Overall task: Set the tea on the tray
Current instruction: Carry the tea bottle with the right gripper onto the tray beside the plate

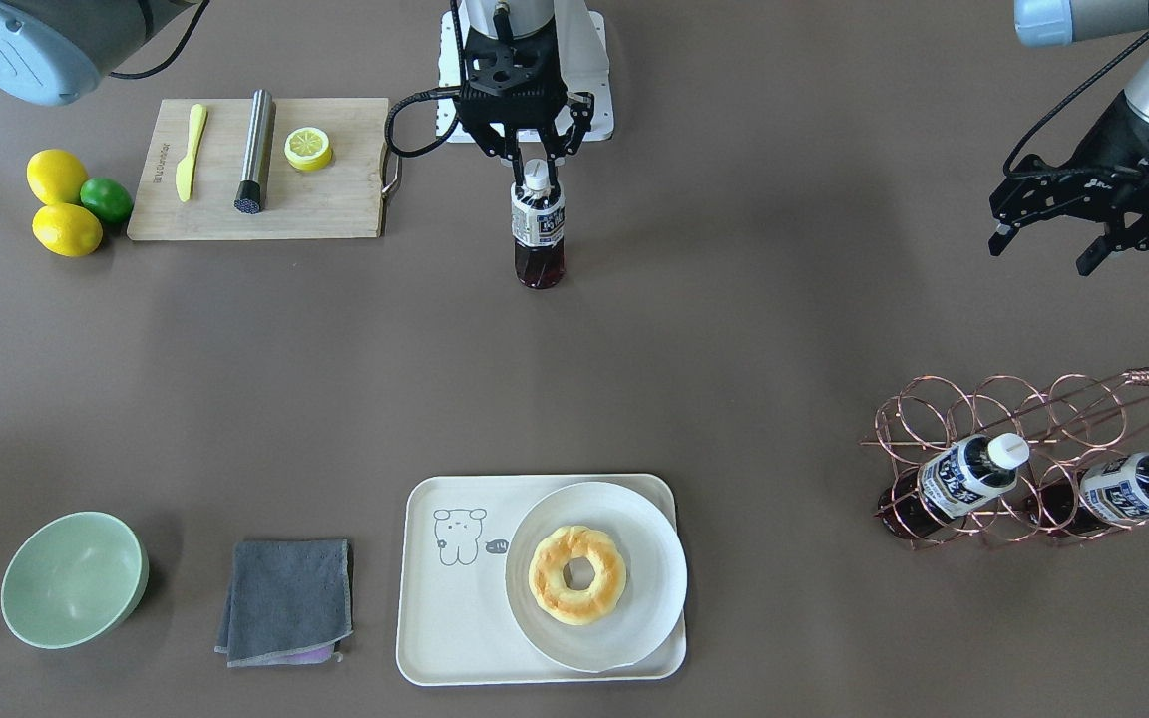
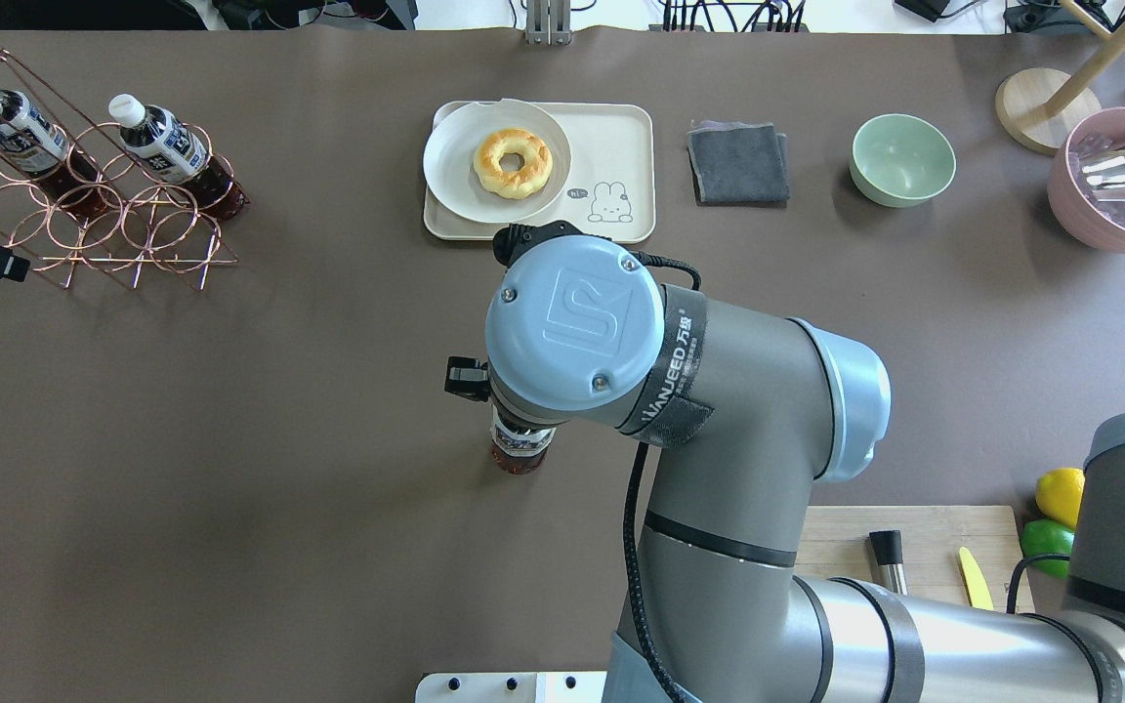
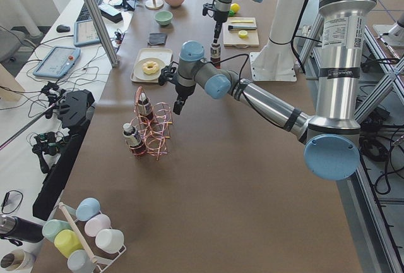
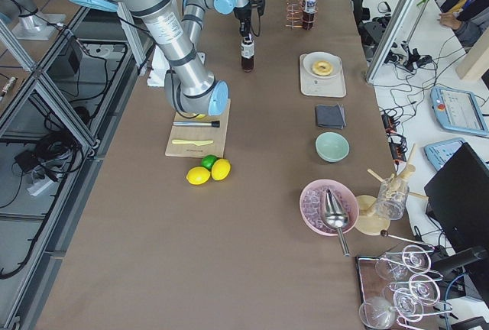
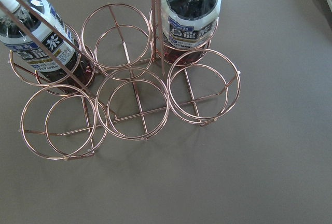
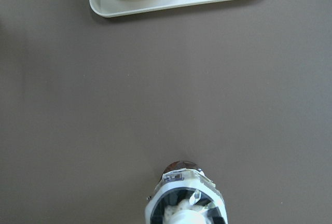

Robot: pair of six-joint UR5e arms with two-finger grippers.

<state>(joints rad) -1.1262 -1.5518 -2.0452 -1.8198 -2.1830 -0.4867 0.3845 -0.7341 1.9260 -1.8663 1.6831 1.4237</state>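
The tea bottle (image 1: 538,234) stands upright at mid-table, near the robot's base. My right gripper (image 1: 536,178) is shut on its neck below the white cap. In the right wrist view the bottle (image 6: 185,203) shows from above between the fingers. Whether it touches the table I cannot tell. The cream tray (image 1: 455,618) lies at the far table edge, also in the overhead view (image 2: 621,146). A white plate (image 1: 654,558) with a doughnut (image 1: 576,573) fills half of it. My left gripper (image 1: 1043,254) is open and empty, above the table near the copper rack (image 1: 1003,419).
The rack holds two look-alike bottles (image 1: 963,477) (image 1: 1133,489). A wooden board (image 1: 335,209) carries a knife, a steel muddler and a lemon half. Lemons and a lime (image 1: 106,199) lie beside it. A grey cloth (image 1: 285,598) and a green bowl (image 1: 71,578) lie to one side of the tray.
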